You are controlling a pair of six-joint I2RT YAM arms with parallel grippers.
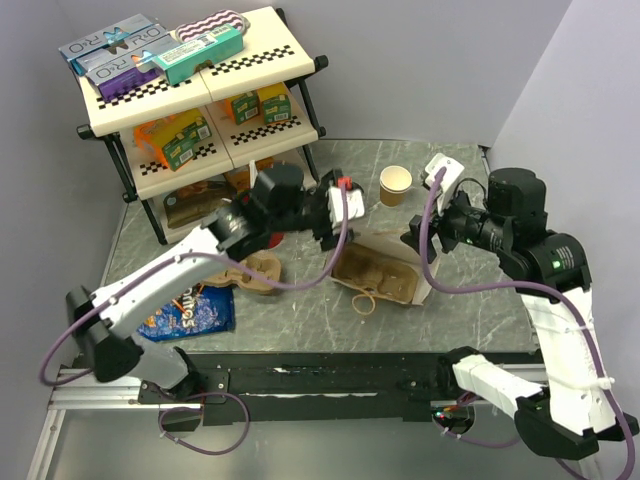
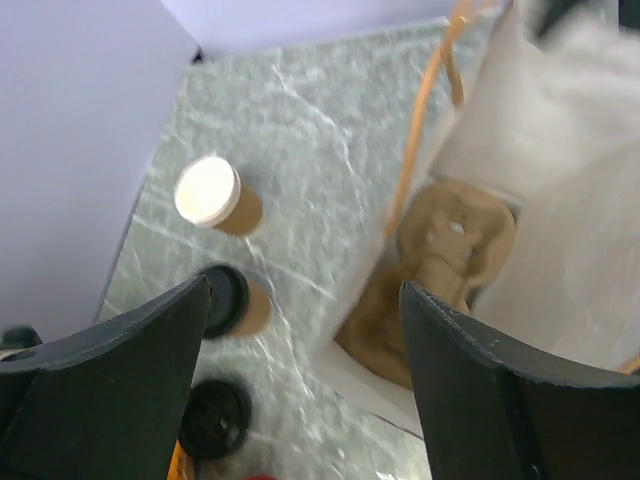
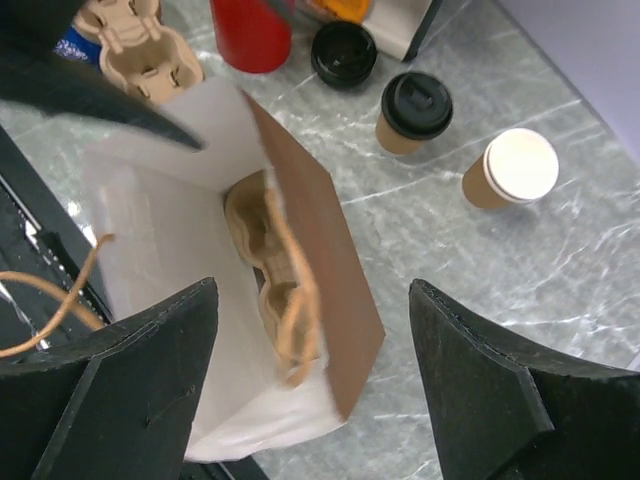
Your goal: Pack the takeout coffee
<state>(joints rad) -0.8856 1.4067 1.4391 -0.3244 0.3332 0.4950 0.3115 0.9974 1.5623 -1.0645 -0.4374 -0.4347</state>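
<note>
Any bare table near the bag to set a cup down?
Yes: bare table between the paper bag and the lidless cup. Crowded where the takeout coffee, loose lid and red cup cluster together.

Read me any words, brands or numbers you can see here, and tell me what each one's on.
"RO": part of bigger lettering on the grey-purple boxes; the rest is unreadable.
Teal box, green cartons, blue snack bag: print too blurred to read.
Black-lidded cup, other tan cup, paper bag: no text visible.
</note>
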